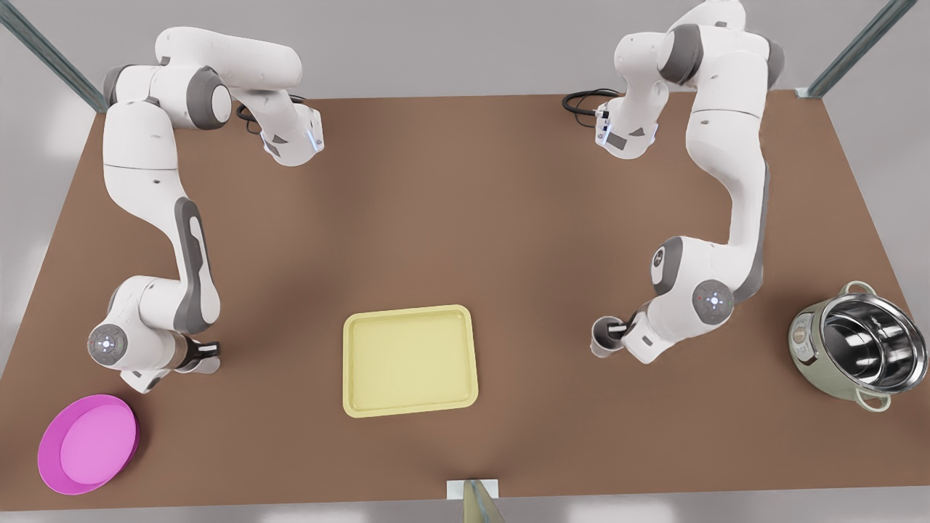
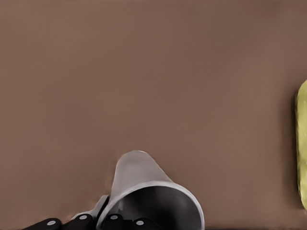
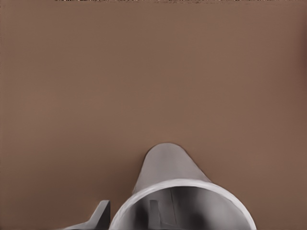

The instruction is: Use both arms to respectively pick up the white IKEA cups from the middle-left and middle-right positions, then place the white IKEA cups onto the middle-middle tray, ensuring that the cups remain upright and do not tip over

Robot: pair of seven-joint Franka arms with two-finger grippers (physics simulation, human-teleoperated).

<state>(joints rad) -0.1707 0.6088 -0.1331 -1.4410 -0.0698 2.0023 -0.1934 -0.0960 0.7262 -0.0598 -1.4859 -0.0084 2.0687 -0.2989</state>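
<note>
On the brown surface the yellow tray lies bare, so neither placing is done. Right hand is open astride the right cup's rim; left hand holds the left cup, both well apart from the tray.

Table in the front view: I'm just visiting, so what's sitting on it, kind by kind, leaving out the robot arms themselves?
Cups: 2, the left-arm cup and the right-arm cup
Tray: 1, pale yellow
Plate: 1, pink
Pot: 1, steel
Total: 5
</note>
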